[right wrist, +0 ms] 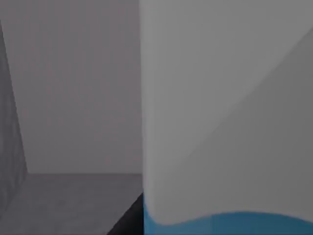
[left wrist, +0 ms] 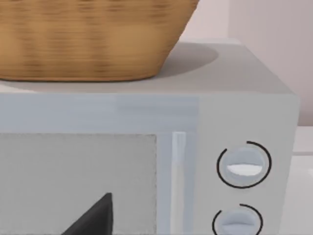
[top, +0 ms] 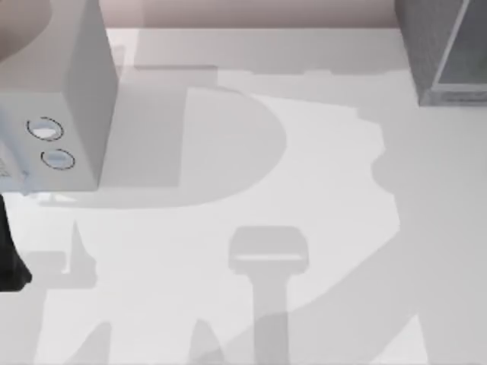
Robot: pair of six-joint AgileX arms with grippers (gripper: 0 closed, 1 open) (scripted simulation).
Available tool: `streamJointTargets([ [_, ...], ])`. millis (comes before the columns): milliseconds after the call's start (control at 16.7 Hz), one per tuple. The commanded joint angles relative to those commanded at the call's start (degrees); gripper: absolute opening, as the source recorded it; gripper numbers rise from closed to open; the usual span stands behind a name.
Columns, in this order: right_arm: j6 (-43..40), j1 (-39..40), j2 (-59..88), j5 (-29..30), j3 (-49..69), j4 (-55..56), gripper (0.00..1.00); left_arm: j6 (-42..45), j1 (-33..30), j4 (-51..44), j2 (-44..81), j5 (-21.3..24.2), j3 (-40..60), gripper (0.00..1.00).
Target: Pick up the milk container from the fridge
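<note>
Pale desk (top: pixel 319 228) carries the fridge (top: pixel 445 49) at its far right corner, where the milk container (right wrist: pixel 225 122) looms so near the right end effector, whose spread I cannot tell, that it may topple.

The worktop (top: pixel 319 228) is spreading across the middle and lower part of the top view. A box with two dials (top: pixel 61 99) is sitting at the upper left of the frame, its dials (top: pixel 47 129) facing the lower edge. The fridge (top: pixel 445 49) is standing in the upper right corner, well apart from that box. In the left wrist view a basket (left wrist: pixel 93 39) is resting on top of the box. In the right wrist view the carton (right wrist: pixel 225 117) is standing inside the fridge, on its floor (right wrist: pixel 73 200), before the back wall (right wrist: pixel 78 83).
</note>
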Motion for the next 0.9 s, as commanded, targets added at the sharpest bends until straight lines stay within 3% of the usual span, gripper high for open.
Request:
streamJointTargets([
  [540,-0.04,-0.39,-3.99,-0.45,-1.39,-0.86,0.0,0.0,0.0,0.0,0.0,0.0,0.0,1.0],
  [900,0.13,-2.33,-13.41,-2.47,-18.98,4.87,0.0,0.0,0.0,0.0,0.0,0.0,0.0,1.0],
])
